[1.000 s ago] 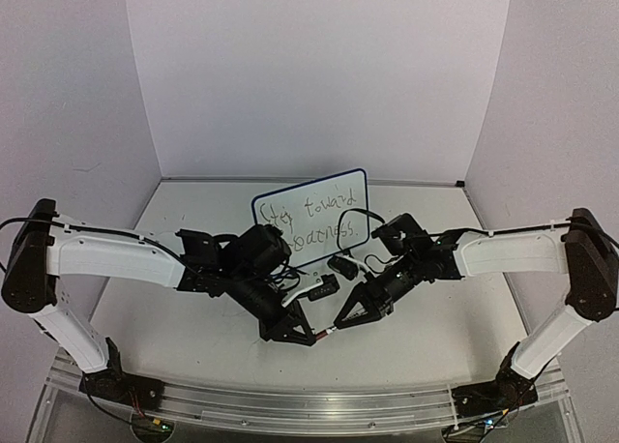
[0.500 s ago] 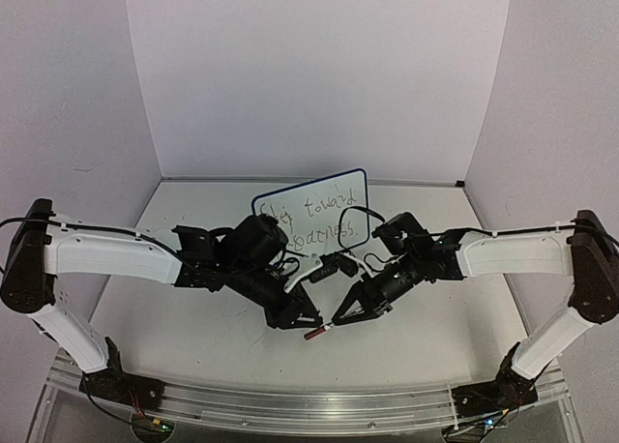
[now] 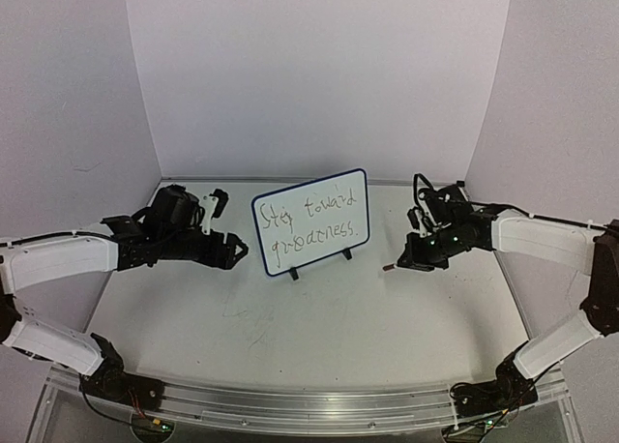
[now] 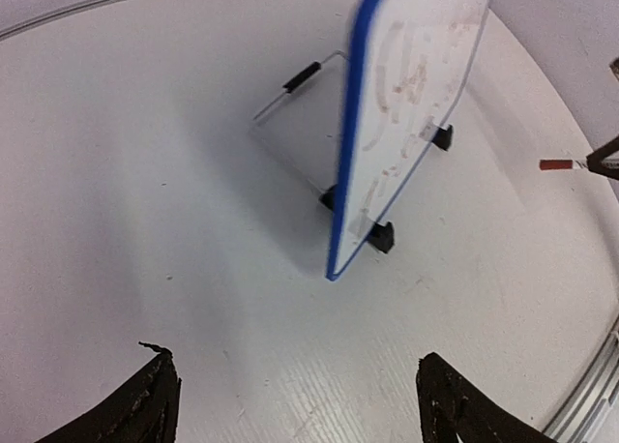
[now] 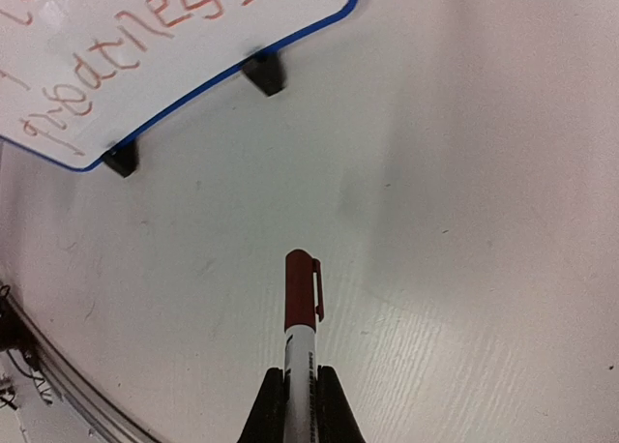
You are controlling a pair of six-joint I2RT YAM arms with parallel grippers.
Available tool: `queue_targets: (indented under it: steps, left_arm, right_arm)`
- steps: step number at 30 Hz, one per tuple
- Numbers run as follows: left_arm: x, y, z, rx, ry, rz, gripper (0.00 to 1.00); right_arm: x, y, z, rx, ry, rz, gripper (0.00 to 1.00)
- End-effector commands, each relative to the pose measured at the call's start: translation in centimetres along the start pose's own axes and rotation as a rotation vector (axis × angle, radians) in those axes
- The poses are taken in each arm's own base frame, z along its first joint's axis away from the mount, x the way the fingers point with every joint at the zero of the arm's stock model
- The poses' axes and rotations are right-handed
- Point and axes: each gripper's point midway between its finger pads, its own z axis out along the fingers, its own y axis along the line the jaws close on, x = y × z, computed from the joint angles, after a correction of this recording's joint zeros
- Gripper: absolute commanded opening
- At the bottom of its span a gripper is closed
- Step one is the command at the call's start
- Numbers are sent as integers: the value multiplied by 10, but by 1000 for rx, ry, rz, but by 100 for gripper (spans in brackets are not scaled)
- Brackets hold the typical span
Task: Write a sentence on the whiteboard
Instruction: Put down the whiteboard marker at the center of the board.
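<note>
The whiteboard stands upright on two black feet at mid-table, tilted a little. The sentence runs across it in two cursive lines. In the left wrist view the whiteboard shows nearly edge-on with its blue frame. The right wrist view catches the whiteboard's lower corner and part of the sentence. My left gripper hangs open and empty to the left of the board, its dark fingertips wide apart. My right gripper is to the board's right, shut on a capped red marker.
A wire stand props the board from behind. White walls close in the table on the left, back and right. An aluminium rail runs along the near edge by the arm bases. The marker's red cap points towards the board.
The two grippers were together in front of the board; they have drawn apart. The left arm swung left and opened. The right arm swung right with the capped marker.
</note>
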Motion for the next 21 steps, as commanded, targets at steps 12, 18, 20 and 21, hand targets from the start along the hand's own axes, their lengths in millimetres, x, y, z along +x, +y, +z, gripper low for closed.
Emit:
queue_targets:
  steps: [12,18,20,21]
  left_arm:
    - [-27,95,-5,-174,-134,-255,86]
    - [-27,106,-4,-189,-146,-271,87]
    - [-27,109,-4,-194,-154,-274,87]
    - [-27,112,-5,-198,-155,-276,88]
  right_arm:
    - [-97,-55,22,130,-371,38,9]
    - [-96,-68,26,149,-370,41,40]
    - [-95,-70,25,154,-371,39,53]
    - [-95,-71,24,157,-373,38,60]
